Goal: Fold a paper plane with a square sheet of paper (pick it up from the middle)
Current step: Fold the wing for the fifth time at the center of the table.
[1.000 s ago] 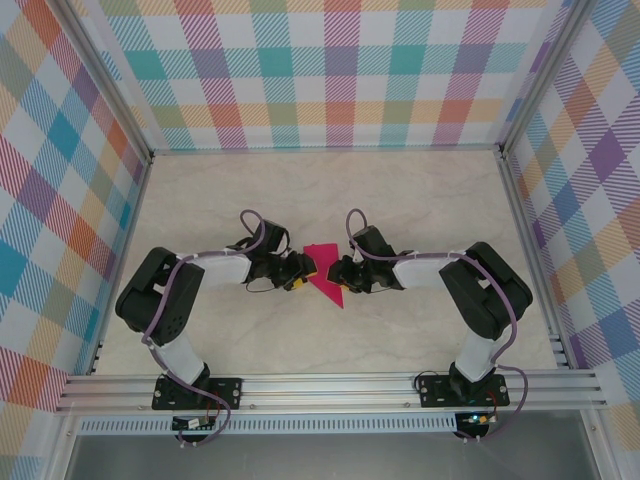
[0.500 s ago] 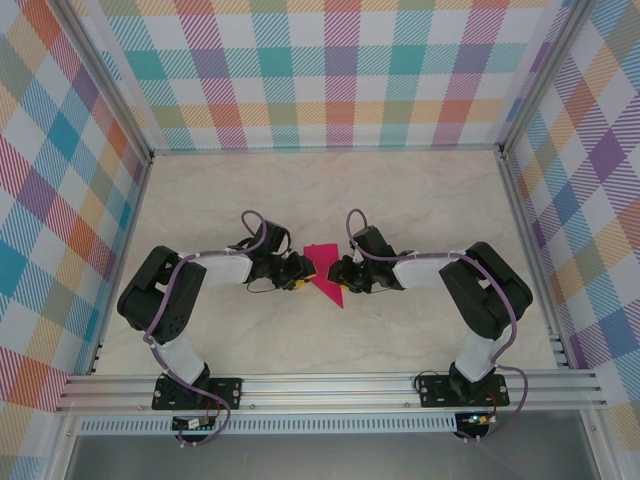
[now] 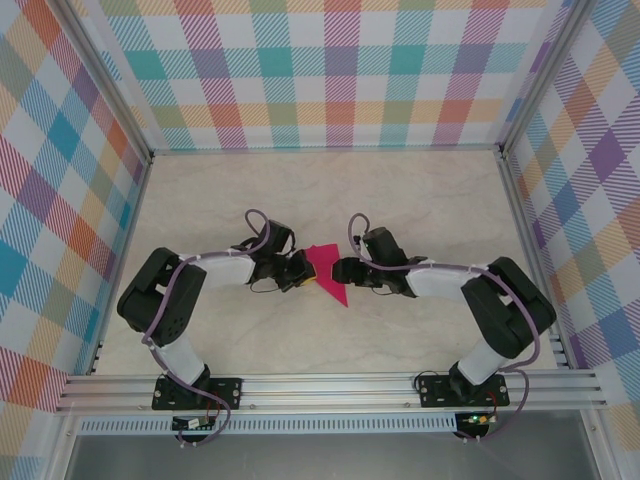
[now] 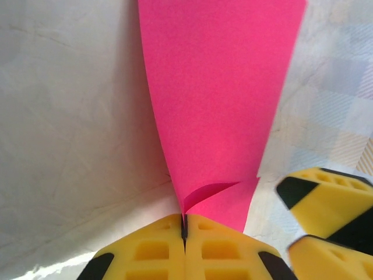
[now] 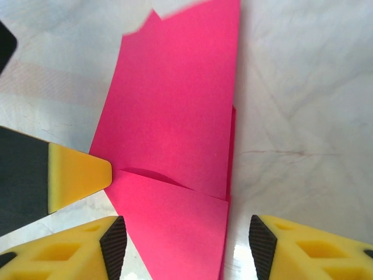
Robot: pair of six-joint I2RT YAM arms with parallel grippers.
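Pinching paper plane (image 4: 218, 105) edge, L pincer (image 4: 184, 224) fully closed; R pincer (image 5: 186, 236) spread, straddling plane, no grip.

The top camera looks steeply down from 6 o'clock, far enough to hold the whole table (image 3: 330, 190). The left wrist camera faces 3 o'clock, the right 9 o'clock, both close on the plane (image 3: 326, 268), which all views share.
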